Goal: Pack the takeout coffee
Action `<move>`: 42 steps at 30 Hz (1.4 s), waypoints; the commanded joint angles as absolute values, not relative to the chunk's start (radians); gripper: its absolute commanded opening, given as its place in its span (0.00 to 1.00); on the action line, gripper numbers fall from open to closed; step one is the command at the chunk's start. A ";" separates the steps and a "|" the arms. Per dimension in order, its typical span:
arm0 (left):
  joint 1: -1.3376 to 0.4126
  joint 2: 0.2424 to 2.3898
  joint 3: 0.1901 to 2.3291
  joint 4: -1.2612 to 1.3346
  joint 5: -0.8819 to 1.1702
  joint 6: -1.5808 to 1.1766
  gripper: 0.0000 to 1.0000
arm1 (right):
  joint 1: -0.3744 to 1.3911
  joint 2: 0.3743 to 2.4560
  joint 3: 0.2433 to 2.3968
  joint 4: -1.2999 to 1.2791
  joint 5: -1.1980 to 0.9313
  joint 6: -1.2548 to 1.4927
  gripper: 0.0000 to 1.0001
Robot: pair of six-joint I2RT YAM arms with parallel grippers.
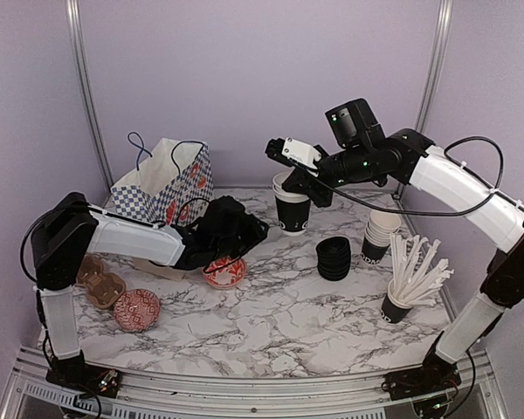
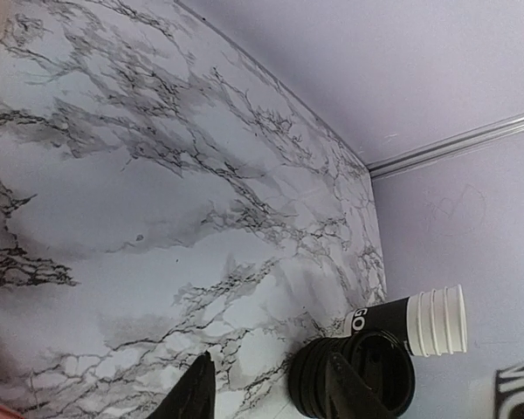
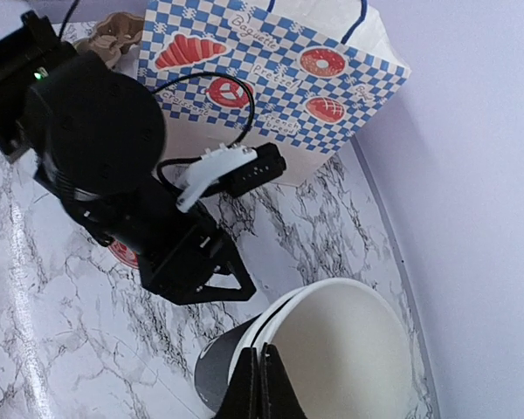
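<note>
A black paper cup (image 1: 291, 212) with a cream inside hangs without a lid from my right gripper, above the back middle of the marble table. In the right wrist view (image 3: 341, 349) it shows a double rim, as if two cups are nested. My right gripper (image 1: 299, 188) is shut on its near rim, fingers pinched together (image 3: 262, 380). My left gripper (image 1: 251, 232) is open and empty, low over the table just left of the cup; its open fingers also show in the right wrist view (image 3: 214, 284). A stack of black lids (image 1: 334, 258) lies to the right, ahead of my left gripper (image 2: 271, 397).
A blue checked paper bag (image 1: 162, 183) stands at the back left. A cardboard cup carrier (image 1: 100, 284) and two red bowls (image 1: 137, 309) (image 1: 225, 272) lie on the left. A stack of cups (image 1: 380, 234) and a cup of white straws (image 1: 402, 292) stand on the right.
</note>
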State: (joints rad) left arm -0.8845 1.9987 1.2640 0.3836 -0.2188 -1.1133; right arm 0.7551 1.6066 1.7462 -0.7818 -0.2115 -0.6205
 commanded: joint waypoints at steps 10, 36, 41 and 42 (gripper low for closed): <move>-1.106 1.640 0.824 0.845 -0.365 -0.164 0.93 | 0.616 1.569 1.739 -0.694 -0.414 -0.468 0.00; -1.042 1.815 1.023 0.914 -0.154 -0.111 0.85 | 0.616 1.545 1.751 -0.736 -0.702 -0.432 0.00; -1.031 1.832 1.041 0.916 -0.144 -0.121 0.77 | 0.616 1.543 1.749 -0.734 -0.710 -0.427 0.00; -1.030 1.833 1.043 0.916 -0.144 -0.121 0.75 | 0.616 1.543 1.747 -0.733 -0.709 -0.426 0.00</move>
